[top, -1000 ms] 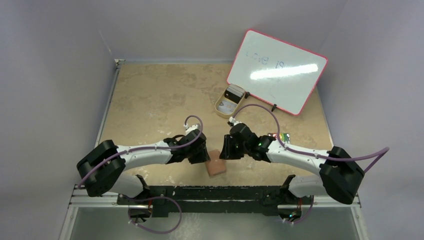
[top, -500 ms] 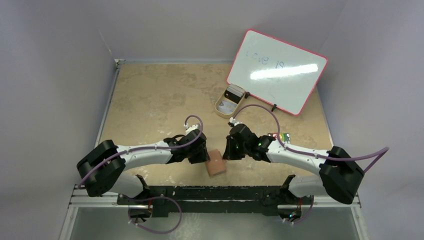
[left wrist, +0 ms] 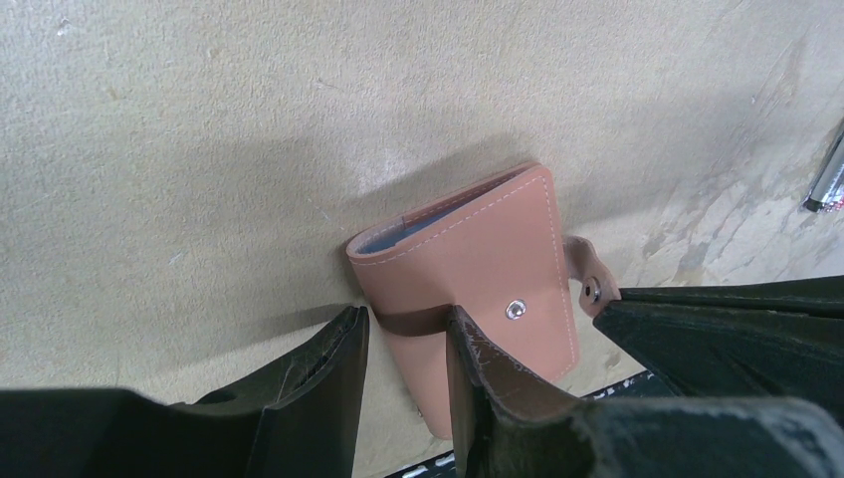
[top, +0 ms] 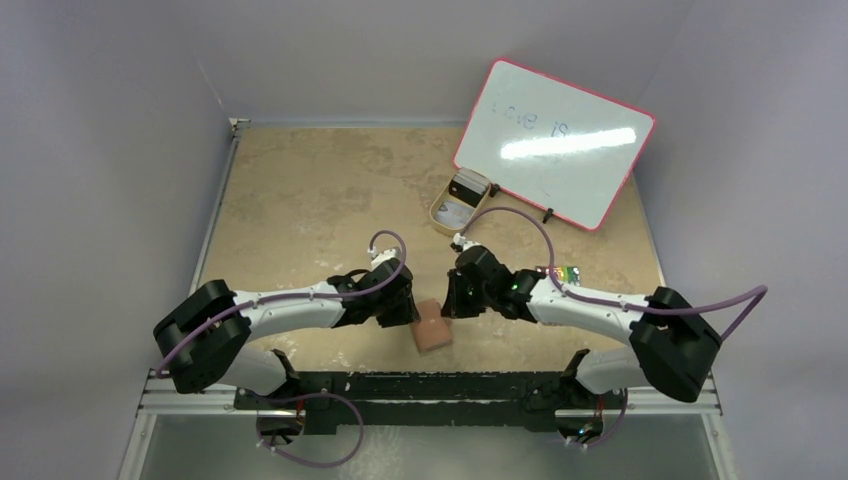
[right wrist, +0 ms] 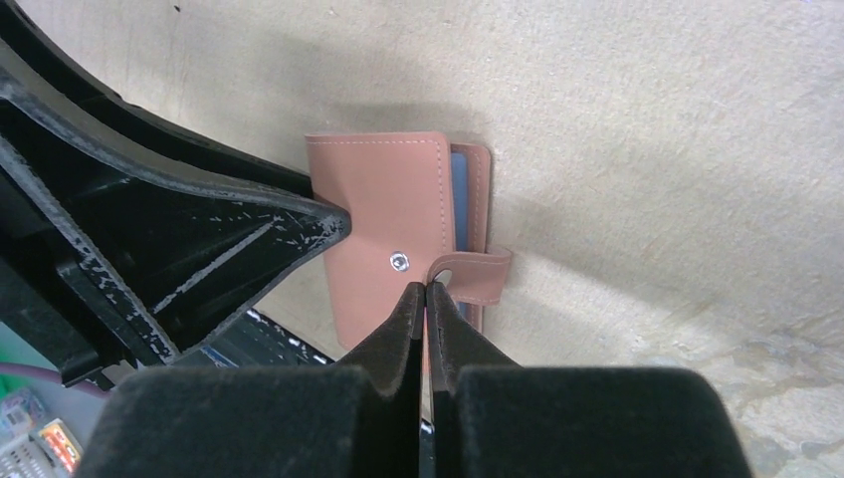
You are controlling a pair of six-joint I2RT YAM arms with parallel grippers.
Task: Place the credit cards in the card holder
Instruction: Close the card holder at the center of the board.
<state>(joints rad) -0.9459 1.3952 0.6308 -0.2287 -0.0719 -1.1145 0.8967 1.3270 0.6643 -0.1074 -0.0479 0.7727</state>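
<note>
Left gripper point(left wrist: 406, 327) is part open, its fingers at the folded wallet's edge. Right gripper point(right wrist: 426, 297) is clenched, its tips at the snap tab point(right wrist: 476, 271). A blue card point(right wrist: 462, 199) sits inside the wallet.

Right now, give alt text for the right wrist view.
Shut right jaws meet the snap tab of a folded reddish-brown card holder on the table. A blue card edge peeks out; the left jaws touch the holder's opposite edge.

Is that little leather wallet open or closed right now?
Folded shut but unsnapped: the card holder lies closed, its snap tab loose off the stud.
</note>
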